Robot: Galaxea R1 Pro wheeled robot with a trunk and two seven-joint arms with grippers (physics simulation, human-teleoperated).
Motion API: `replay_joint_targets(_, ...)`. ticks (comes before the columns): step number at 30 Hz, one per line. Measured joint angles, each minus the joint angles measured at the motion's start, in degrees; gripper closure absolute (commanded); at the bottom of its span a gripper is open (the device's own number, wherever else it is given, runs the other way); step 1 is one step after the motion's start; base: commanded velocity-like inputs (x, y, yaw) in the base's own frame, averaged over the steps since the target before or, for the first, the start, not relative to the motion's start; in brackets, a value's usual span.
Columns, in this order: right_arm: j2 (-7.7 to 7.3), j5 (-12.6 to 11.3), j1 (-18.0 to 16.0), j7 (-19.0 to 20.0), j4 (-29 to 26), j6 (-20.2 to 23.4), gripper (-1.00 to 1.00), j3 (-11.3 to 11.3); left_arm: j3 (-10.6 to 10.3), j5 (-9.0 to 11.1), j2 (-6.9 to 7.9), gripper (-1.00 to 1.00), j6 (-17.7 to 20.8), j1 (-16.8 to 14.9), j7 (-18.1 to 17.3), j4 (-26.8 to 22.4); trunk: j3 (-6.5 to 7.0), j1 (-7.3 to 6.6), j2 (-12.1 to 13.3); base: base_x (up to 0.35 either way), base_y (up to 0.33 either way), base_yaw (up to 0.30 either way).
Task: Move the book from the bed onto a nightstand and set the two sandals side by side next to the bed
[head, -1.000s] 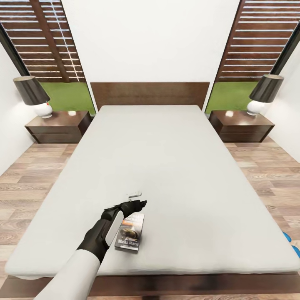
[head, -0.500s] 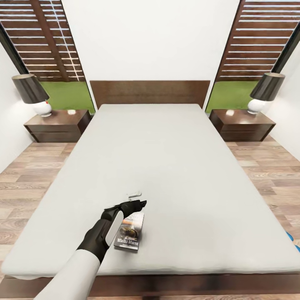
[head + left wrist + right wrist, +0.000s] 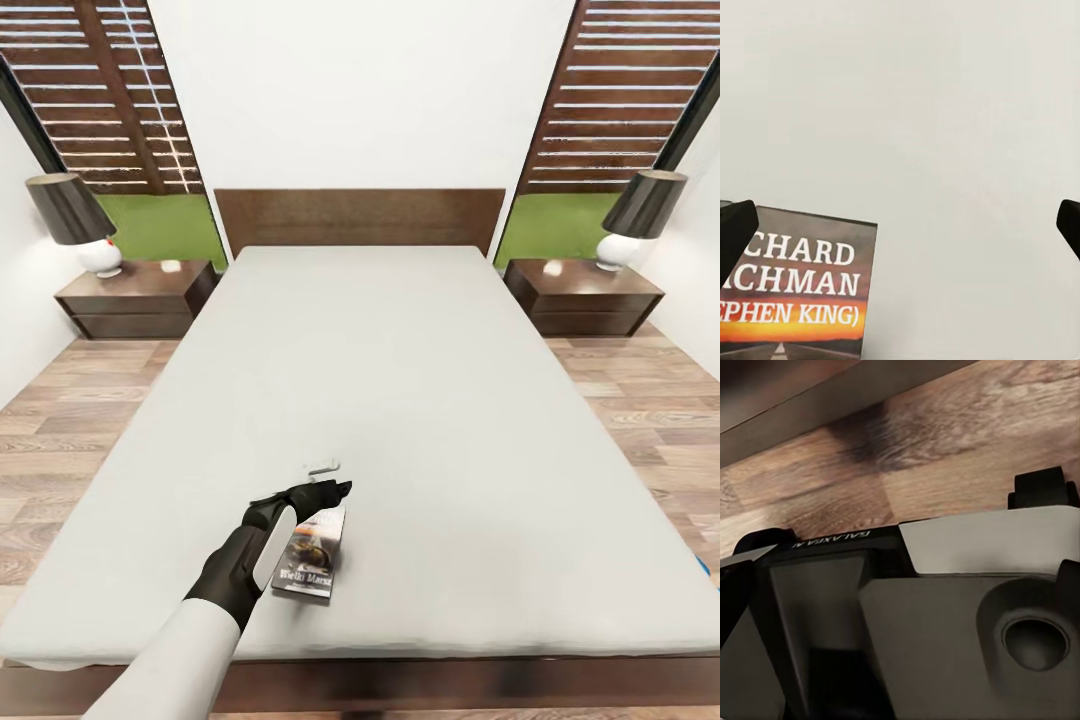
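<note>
Left gripper (image 3: 325, 493) hangs over the near part of the bed (image 3: 400, 380), just above the far short edge of the book (image 3: 312, 556). The book lies flat on the mattress, cover up, long axis running roughly from the foot of the bed toward the headboard, slightly skewed; its near end sits close to the foot edge. In the left wrist view the two fingertips (image 3: 735, 232) stand wide apart at the frame's sides with nothing between them: jaws fully spread, holding nothing. The book's (image 3: 799, 289) top corner sits against one fingertip, with bare mattress across the rest of the gap, so the book is offset to one side of the jaw centreline, not centred. Key relation for the next move, as a judgement: the gripper needs to shift sideways and back toward the robot so the jaws straddle the book across its short width, closing perpendicular to the long axis. A thin paperback flat on a soft mattress likely gives little edge to bite; a slip or a push is the risk. The left arm is clearly the nearer one. The right wrist view shows the robot's own body and wood floor; whether the right gripper is spread or closed cannot be told. Both nightstands are well away at the head end, the left nightstand (image 3: 135, 298) and the right nightstand (image 3: 585, 297).
</note>
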Motion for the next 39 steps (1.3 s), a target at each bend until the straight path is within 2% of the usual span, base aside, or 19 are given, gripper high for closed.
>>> replay_joint_targets(9,0.00,0.0,0.0,0.0,0.0,-0.1,-1.00,0.0,0.0,0.0,0.00,-1.00,0.0,0.0,0.0,0.0,-1.62,1.98,-3.6,0.000,0.000,0.000)
replay_joint_targets(15,0.00,0.0,0.0,0.0,0.0,0.0,-1.00,0.0,0.1,0.0,0.00,-1.00,-0.3,0.0,-0.1,0.0,-1.62,1.98,-3.6,0.000,0.000,0.000)
replay_joint_targets(21,0.00,0.0,0.0,-0.1,0.0,0.0,-1.00,0.0,0.1,-0.1,0.00,-1.00,-6.4,0.0,0.0,0.0,-1.62,1.98,-3.6,0.000,0.000,0.000)
replay_joint_targets(24,0.00,0.0,0.0,-0.1,0.0,0.0,-1.00,0.0,0.0,-0.1,0.00,-1.00,-7.6,0.0,0.1,0.0,-1.62,1.98,-3.6,0.000,0.000,0.000)
replay_joint_targets(34,0.02,0.0,0.0,0.0,0.0,0.0,-1.00,0.0,0.0,-0.1,0.00,-1.00,-7.9,0.0,0.2,0.1,-1.62,1.98,-3.6,0.000,0.000,0.000)
replay_joint_targets(39,0.01,0.0,0.0,0.0,0.0,0.0,-1.00,0.0,0.0,-0.2,0.00,-1.00,-7.9,0.0,0.2,0.1,-2.51,3.08,-5.6,0.000,0.000,0.000)
